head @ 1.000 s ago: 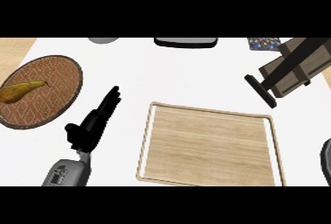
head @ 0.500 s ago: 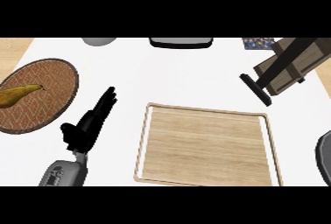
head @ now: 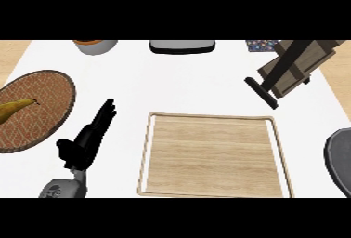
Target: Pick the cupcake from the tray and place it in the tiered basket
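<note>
Now the wooden tray (head: 212,155) shows bare and has drifted left in view, with no cupcake visible anywhere. At eight o'clock the left hand (head: 87,139) holds nothing, fingers straight. The tiered basket (head: 291,67) sits at two o'clock on the bench (head: 178,83).

The tray (head: 212,155) is finished in pale, matt wood grain. The round mat (head: 41,109) appears woven and rough, and the counter (head: 185,83) is smooth, matt white.

Bright even light, faint soft shadows, no glare, no blur
</note>
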Action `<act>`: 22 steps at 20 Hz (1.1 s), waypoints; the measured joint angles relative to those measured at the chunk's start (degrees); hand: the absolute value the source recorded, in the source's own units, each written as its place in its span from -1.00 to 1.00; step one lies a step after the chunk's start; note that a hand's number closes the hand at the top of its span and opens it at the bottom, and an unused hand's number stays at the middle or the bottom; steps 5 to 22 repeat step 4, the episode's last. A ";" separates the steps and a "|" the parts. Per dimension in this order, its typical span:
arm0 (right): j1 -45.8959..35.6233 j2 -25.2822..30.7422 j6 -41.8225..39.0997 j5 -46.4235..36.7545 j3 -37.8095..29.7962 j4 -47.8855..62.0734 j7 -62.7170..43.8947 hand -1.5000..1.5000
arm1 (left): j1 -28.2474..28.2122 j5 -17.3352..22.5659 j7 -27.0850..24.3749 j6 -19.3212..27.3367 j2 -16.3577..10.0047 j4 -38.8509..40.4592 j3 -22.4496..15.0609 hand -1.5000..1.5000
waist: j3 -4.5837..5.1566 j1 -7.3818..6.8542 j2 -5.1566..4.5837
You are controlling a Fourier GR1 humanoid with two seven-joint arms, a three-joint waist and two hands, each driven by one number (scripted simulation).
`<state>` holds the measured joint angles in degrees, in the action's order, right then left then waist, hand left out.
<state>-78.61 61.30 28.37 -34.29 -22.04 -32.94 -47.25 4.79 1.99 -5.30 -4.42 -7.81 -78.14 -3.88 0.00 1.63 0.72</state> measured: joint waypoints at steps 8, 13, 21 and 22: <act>7.15 4.89 -5.58 4.86 -4.09 -5.74 1.09 -1.00 | -1.01 0.29 -0.05 0.34 -0.20 -0.42 0.80 0.00 | -0.05 1.44 0.41; 7.15 4.89 -5.58 4.86 -4.09 -5.74 1.09 -1.00 | -1.01 0.29 -0.05 0.34 -0.20 -0.42 0.80 0.00 | -0.05 1.44 0.41; 7.15 4.89 -5.58 4.86 -4.09 -5.74 1.09 -1.00 | -1.01 0.29 -0.05 0.34 -0.20 -0.42 0.80 0.00 | -0.05 1.44 0.41; 7.15 4.89 -5.58 4.86 -4.09 -5.74 1.09 -1.00 | -1.01 0.29 -0.05 0.34 -0.20 -0.42 0.80 0.00 | -0.05 1.44 0.41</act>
